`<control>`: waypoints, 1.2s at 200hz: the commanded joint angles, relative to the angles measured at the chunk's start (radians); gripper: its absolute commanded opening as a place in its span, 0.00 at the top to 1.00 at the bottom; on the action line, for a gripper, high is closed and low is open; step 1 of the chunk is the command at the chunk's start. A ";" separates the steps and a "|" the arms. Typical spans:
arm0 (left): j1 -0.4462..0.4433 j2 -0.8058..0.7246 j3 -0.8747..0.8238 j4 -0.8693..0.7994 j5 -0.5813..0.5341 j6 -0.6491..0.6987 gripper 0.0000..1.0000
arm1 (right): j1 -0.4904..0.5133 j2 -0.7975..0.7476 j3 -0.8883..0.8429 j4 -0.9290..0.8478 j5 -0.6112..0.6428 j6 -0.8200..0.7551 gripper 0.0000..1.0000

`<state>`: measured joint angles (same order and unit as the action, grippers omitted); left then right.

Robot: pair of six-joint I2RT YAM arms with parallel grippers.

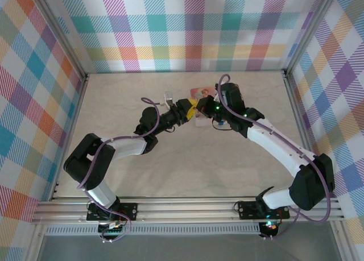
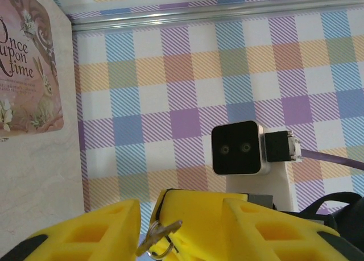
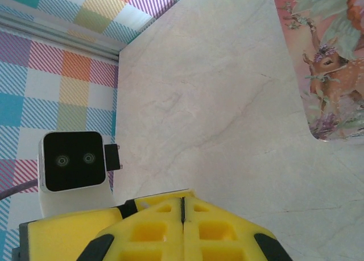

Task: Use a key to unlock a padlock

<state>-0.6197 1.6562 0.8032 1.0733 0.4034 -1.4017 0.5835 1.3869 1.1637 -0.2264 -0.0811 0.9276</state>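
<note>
From above, the two arms meet mid-table, and the left gripper (image 1: 190, 110) and right gripper (image 1: 203, 107) come nose to nose at the left edge of the pink illustrated rectangular box (image 1: 200, 92). Their yellow tips almost touch. The pale marbled table (image 1: 187, 164) lies bare nearer the bases. Anything held is too small to make out here.

In the left wrist view, the pink box sits at the upper left, flat on the table. Well to its right and lower, a small silver metal piece with a wire ring (image 2: 158, 239) pokes up from the gap between a yellow finger (image 2: 94, 232) and the yellow mass beside it. It looks like the key on its ring. It is too covered to tell whether any of the padlock's body is there with it. The left jaws are not yet clamped on this piece; the right gripper most likely holds it. The other arm's black-faced wrist camera (image 2: 238, 149) stands above.

In the right wrist view, with the pink box at the upper right, the right gripper's yellow fingers (image 3: 153, 232) are pressed together along one seam, with nothing visible between them.

The step in hand looks like passing the key from the right gripper to the left. Next the left gripper closes on the key, then the right lets go and the arms part.
</note>
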 commanded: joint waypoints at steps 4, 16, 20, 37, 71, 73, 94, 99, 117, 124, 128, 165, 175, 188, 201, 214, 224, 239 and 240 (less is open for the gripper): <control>-0.017 0.004 0.019 0.019 0.008 0.000 0.61 | -0.005 -0.035 -0.015 -0.008 0.015 -0.006 1.00; -0.016 0.004 0.019 0.016 0.008 0.001 0.62 | -0.005 -0.035 -0.015 -0.008 0.014 -0.006 1.00; -0.017 0.003 0.019 0.015 0.007 0.001 0.63 | -0.005 -0.035 -0.015 -0.008 0.014 -0.006 1.00; -0.017 0.005 0.017 0.009 0.006 0.006 0.66 | -0.005 -0.037 -0.016 -0.009 0.012 -0.006 1.00; -0.018 0.004 0.014 -0.003 0.003 0.018 0.76 | -0.005 -0.038 -0.016 -0.009 0.004 -0.006 1.00; -0.018 0.004 0.014 -0.004 0.003 0.019 0.78 | -0.005 -0.038 -0.016 -0.009 0.004 -0.006 1.00; -0.018 0.001 0.014 -0.015 0.001 0.025 0.87 | -0.007 -0.040 -0.017 -0.010 0.004 -0.004 1.00; -0.018 0.001 0.014 -0.020 0.000 0.027 0.90 | -0.007 -0.040 -0.018 -0.011 0.004 -0.003 1.00; -0.018 -0.004 0.010 -0.033 -0.004 0.038 0.97 | -0.007 -0.045 -0.020 -0.012 0.003 -0.004 1.00; -0.018 -0.007 0.009 -0.041 -0.006 0.042 0.99 | -0.008 -0.047 -0.022 -0.014 0.003 -0.006 1.00; -0.018 -0.008 0.008 -0.044 -0.006 0.045 1.00 | -0.008 -0.050 -0.024 -0.014 0.002 -0.008 1.00; -0.017 -0.032 0.009 -0.096 -0.003 0.097 1.00 | -0.032 -0.097 -0.074 0.009 -0.056 -0.075 0.93; -0.015 -0.046 0.011 -0.125 0.000 0.123 1.00 | -0.053 -0.118 -0.101 0.020 -0.098 -0.103 0.87; -0.005 -0.069 0.014 -0.160 0.015 0.160 1.00 | -0.098 -0.155 -0.140 0.033 -0.164 -0.145 0.78; 0.011 -0.098 0.016 -0.200 0.040 0.199 1.00 | -0.149 -0.191 -0.185 0.071 -0.259 -0.196 0.68; 0.032 -0.131 0.027 -0.253 0.079 0.246 1.00 | -0.200 -0.218 -0.230 0.133 -0.397 -0.252 0.59; 0.047 -0.152 0.041 -0.296 0.121 0.285 1.00 | -0.231 -0.237 -0.260 0.181 -0.504 -0.292 0.54; 0.064 -0.180 0.074 -0.365 0.198 0.347 1.00 | -0.246 -0.262 -0.298 0.252 -0.645 -0.369 0.47; 0.064 -0.182 0.077 -0.371 0.203 0.352 1.00 | -0.246 -0.264 -0.300 0.253 -0.650 -0.373 0.46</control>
<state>-0.5869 1.5490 0.8104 0.8265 0.4725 -1.1927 0.3614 1.1687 0.9154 -0.1326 -0.4145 0.7227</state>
